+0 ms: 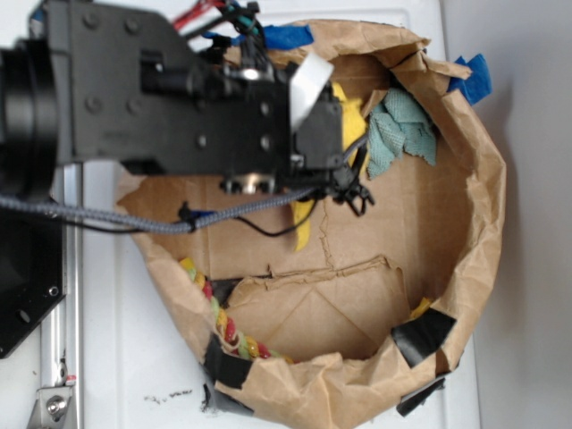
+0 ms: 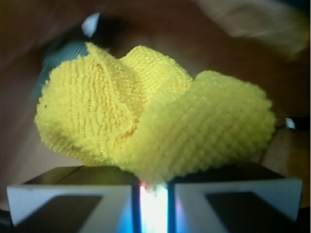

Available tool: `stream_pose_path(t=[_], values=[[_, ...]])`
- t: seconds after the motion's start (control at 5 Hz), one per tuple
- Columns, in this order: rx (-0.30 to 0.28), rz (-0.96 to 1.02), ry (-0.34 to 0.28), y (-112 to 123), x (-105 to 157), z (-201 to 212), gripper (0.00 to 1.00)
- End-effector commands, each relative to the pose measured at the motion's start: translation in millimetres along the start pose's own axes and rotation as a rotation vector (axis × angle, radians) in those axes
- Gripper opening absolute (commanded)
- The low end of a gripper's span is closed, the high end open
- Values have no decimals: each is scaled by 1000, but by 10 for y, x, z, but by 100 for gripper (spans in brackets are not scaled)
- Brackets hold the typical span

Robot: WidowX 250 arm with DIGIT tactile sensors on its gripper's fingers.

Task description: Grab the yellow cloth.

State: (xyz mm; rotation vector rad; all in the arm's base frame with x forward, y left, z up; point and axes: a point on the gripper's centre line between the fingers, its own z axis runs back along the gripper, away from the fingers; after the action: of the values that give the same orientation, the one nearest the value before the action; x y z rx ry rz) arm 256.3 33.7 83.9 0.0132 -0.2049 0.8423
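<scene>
The yellow cloth point(image 2: 155, 121) fills the wrist view, bunched into folds, its lower fold pinched between the two fingers of my gripper point(image 2: 153, 187), which is shut on it with only a narrow bright slit left. In the exterior view the black arm hides most of the cloth; yellow bits point(image 1: 351, 112) show beside the gripper point(image 1: 315, 134) and a strip hangs below the arm point(image 1: 304, 228), inside the brown paper basket point(image 1: 483, 206).
A teal-green rag point(image 1: 402, 130) lies against the basket's far right wall. A yellow-red-green braided rope point(image 1: 223, 322) runs along the lower left rim. Black tape patches point(image 1: 420, 335) and blue tape point(image 1: 474, 80) hold the paper wall. Cables point(image 1: 134, 219) trail from the arm.
</scene>
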Motion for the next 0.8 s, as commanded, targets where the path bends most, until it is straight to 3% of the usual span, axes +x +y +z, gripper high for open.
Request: stream_pose_path(t=[0.0, 0.2, 0.6], values=[[-164, -360, 245, -235, 37, 596, 0], [-155, -508, 289, -251, 76, 736, 0], [-59, -475, 68, -79, -9, 944, 0]])
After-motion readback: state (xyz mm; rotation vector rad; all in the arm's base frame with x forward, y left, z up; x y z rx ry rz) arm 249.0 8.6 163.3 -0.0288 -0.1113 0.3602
